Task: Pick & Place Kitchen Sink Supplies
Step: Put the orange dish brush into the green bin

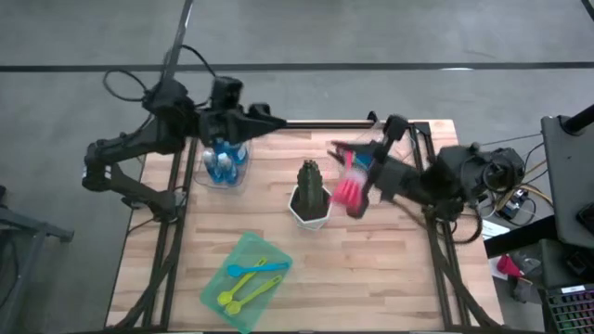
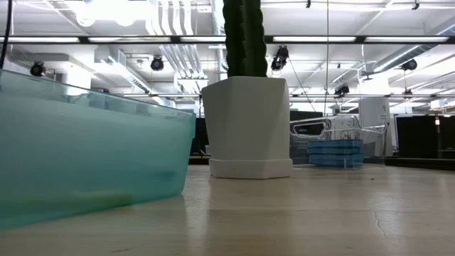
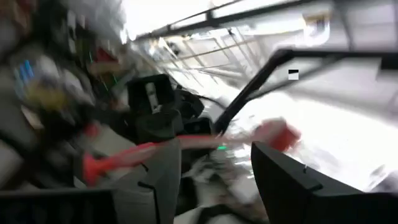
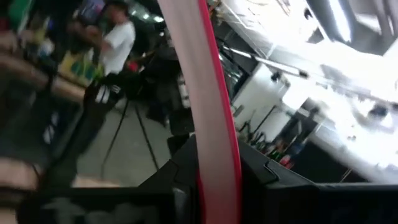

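No legible text — anywhere.

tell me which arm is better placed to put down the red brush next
Right. The right gripper is shut on the thin red long-handled brush, just right of the cactus pot. The left gripper is open over the table's far left.

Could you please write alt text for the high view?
The right gripper, shut on a red brush, hangs over the wooden table beside a potted cactus. The left gripper is over blue bottles; spoons lie on a green sheet.
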Controlling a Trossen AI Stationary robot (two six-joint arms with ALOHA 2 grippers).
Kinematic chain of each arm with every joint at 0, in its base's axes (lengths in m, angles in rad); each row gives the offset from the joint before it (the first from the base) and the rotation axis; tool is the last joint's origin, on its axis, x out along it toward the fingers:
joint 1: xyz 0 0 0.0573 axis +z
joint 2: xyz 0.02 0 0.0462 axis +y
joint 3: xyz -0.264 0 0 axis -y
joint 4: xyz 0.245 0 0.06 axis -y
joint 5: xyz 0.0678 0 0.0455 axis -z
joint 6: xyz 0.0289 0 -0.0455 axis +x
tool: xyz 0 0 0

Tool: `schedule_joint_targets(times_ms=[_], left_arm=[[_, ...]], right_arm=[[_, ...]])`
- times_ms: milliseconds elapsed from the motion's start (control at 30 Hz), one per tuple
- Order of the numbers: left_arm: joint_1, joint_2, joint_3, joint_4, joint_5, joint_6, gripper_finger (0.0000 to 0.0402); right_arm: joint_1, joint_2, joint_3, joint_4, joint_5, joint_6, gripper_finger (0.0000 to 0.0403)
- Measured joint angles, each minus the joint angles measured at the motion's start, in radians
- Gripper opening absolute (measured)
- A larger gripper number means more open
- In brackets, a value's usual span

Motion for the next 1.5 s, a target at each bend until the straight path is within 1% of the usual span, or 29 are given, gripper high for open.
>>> schedule_joint_targets(times_ms=[67, 133, 233, 400, 500, 700, 833, 1000, 1133, 1267, 1400, 1500], left_arm=[[0.004, -0.014, 0.0, -0.001, -0.003, 0.191, 0.0186], [0.004, -0.028, -0.001, -0.01, -0.003, 0.321, 0.0185], [0.002, -0.045, -0.001, -0.004, -0.003, 0.439, 0.0186], [-0.013, -0.046, -0.001, 0.005, -0.007, 0.583, 0.0185], [-0.023, -0.038, -0.001, 0.009, -0.006, 0.591, 0.0184], [-0.048, -0.034, -0.001, 0.008, -0.022, 0.594, 0.0184], [-0.068, -0.032, -0.001, 0.008, -0.023, 0.593, 0.0184], [-0.081, -0.049, -0.002, 0.004, -0.026, 0.546, 0.0183], [-0.08, -0.089, -0.002, 0.008, -0.027, 0.537, 0.0183], [-0.08, -0.129, -0.002, 0.002, -0.027, 0.522, 0.0183], [-0.078, -0.181, -0.002, 0.006, -0.038, 0.455, 0.0183], [-0.078, -0.21, -0.002, 0.004, -0.039, 0.403, 0.0183]], right_arm=[[0.001, 0.0, 0.024, 0.0, -0.008, 0.084, 0.0056], [0.0, 0.0, 0.047, -0.001, -0.026, 0.173, 0.0056], [0.002, 0.0, 0.076, -0.005, -0.099, 0.345, 0.0057], [-0.012, 0.005, 0.12, -0.06, -0.295, 0.654, 0.0057], [-0.019, 0.023, 0.126, -0.099, -0.358, 0.785, 0.0057], [-0.033, 0.083, 0.127, -0.189, -0.366, 0.981, 0.0058], [-0.051, 0.124, 0.127, -0.222, -0.369, 1.077, 0.0058], [-0.059, 0.196, 0.127, -0.181, -0.454, 1.125, 0.0058], [-0.057, 0.251, 0.125, -0.182, -0.483, 1.169, 0.0059], [-0.058, 0.29, 0.125, -0.188, -0.529, 1.178, 0.0059], [-0.057, 0.326, 0.125, -0.287, -0.599, 1.17, 0.0059], [-0.055, 0.366, 0.125, -0.361, -0.603, 1.103, 0.0059]])
